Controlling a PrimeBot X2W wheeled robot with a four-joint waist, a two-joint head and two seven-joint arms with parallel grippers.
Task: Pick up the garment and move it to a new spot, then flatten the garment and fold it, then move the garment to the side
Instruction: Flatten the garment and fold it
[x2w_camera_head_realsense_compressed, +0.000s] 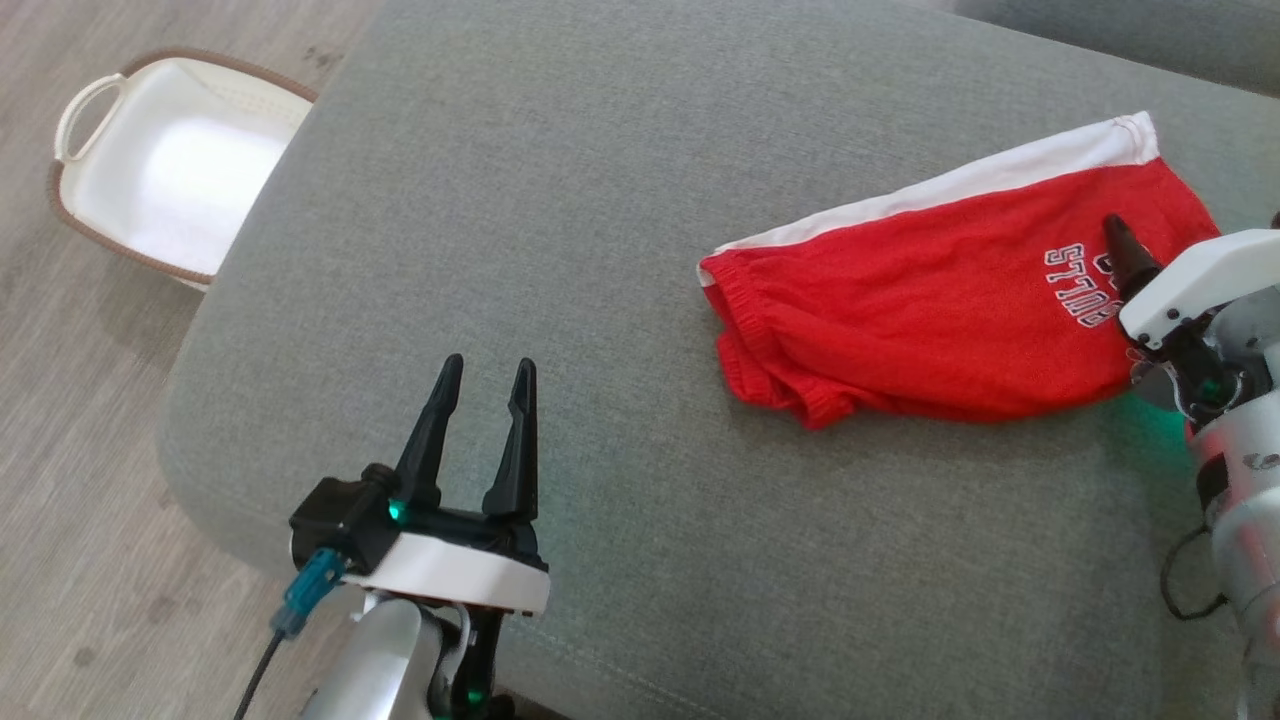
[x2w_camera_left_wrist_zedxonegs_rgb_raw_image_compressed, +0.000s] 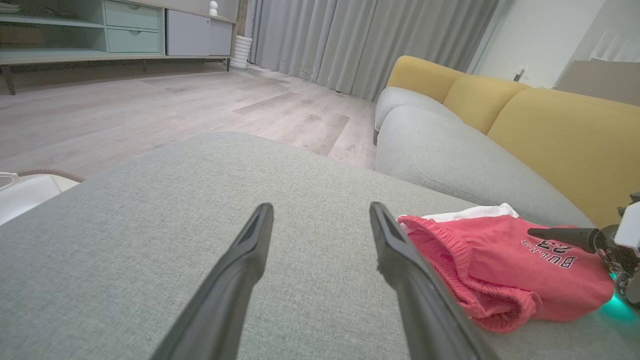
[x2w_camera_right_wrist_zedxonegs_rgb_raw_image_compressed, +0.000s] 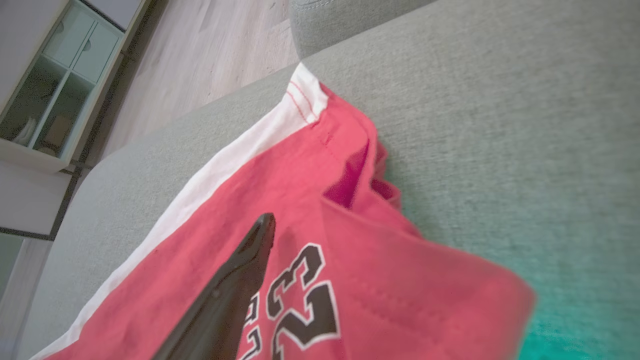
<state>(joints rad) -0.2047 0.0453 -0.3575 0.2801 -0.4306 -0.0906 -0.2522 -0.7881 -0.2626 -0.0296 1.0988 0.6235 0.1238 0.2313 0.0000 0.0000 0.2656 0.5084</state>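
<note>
The garment (x2w_camera_head_realsense_compressed: 930, 320) is a pair of red shorts with a white side stripe and black-and-white lettering. It lies folded over on the right part of the grey cushion (x2w_camera_head_realsense_compressed: 560, 200). My right gripper (x2w_camera_head_realsense_compressed: 1140, 290) is at the garment's right edge, jaws wide. One dark finger (x2w_camera_right_wrist_zedxonegs_rgb_raw_image_compressed: 240, 280) lies over the printed number, and the other is hidden beneath a raised fold of red cloth (x2w_camera_right_wrist_zedxonegs_rgb_raw_image_compressed: 425, 280). My left gripper (x2w_camera_head_realsense_compressed: 490, 365) hovers open and empty over bare cushion, well left of the waistband (x2w_camera_left_wrist_zedxonegs_rgb_raw_image_compressed: 450, 250).
A white basket (x2w_camera_head_realsense_compressed: 170, 170) with a brown rim stands on the wooden floor beyond the cushion's left edge. A second grey seat (x2w_camera_left_wrist_zedxonegs_rgb_raw_image_compressed: 450, 155) with yellow backrests (x2w_camera_left_wrist_zedxonegs_rgb_raw_image_compressed: 565, 130) lies past the garment. A low cabinet (x2w_camera_left_wrist_zedxonegs_rgb_raw_image_compressed: 125, 30) and curtains stand across the room.
</note>
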